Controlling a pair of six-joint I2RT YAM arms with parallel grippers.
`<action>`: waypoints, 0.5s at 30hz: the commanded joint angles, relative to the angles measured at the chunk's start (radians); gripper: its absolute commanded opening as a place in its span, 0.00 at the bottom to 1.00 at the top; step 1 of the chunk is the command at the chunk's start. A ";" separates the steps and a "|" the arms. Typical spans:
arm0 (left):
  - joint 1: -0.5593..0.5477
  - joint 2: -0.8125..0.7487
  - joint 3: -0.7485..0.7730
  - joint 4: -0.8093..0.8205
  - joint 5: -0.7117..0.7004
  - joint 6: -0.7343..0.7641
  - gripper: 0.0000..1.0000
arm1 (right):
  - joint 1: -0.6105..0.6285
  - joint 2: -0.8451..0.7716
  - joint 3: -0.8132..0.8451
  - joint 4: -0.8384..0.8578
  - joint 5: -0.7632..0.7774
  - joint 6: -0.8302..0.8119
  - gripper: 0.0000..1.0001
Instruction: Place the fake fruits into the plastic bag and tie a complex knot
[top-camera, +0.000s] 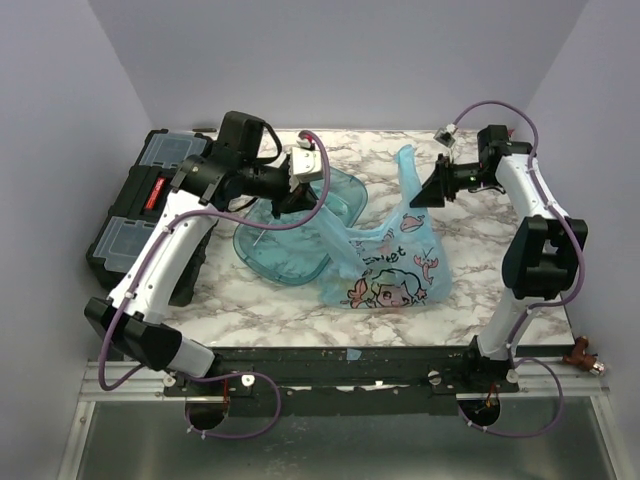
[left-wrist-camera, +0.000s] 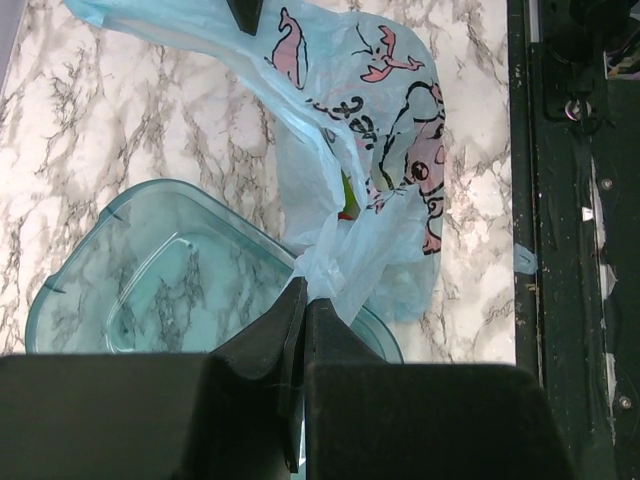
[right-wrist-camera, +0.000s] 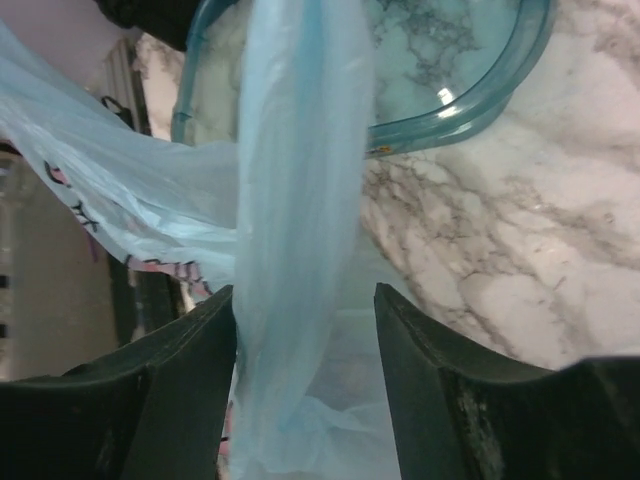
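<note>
The light-blue plastic bag (top-camera: 392, 272) with its cartoon print lies on the marble table, and its two handles are drawn up and apart. My left gripper (left-wrist-camera: 304, 292) is shut on one handle, above the teal tray. The other handle (right-wrist-camera: 298, 190) hangs between the fingers of my right gripper (right-wrist-camera: 305, 305), which stands open; the strip touches the left finger only. In the top view the right gripper (top-camera: 424, 196) sits just right of that raised handle (top-camera: 406, 165). Of the fake fruits, only a green and red bit (left-wrist-camera: 347, 203) shows through the bag. No knot is in view.
A clear teal oval tray (top-camera: 270, 250) lies left of the bag, under my left gripper. A black toolbox (top-camera: 135, 205) stands at the table's left edge. The table's dark front rail (top-camera: 340, 360) runs along the near edge.
</note>
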 joint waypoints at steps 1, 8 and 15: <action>-0.005 0.032 0.059 -0.037 0.006 0.021 0.00 | 0.036 -0.014 -0.027 -0.048 -0.091 0.000 0.49; -0.077 0.107 0.197 -0.088 -0.117 0.043 0.00 | 0.186 -0.232 -0.185 0.246 0.132 0.236 0.01; -0.177 0.159 0.233 0.029 -0.145 0.013 0.00 | 0.272 -0.350 -0.216 0.315 0.217 0.302 0.07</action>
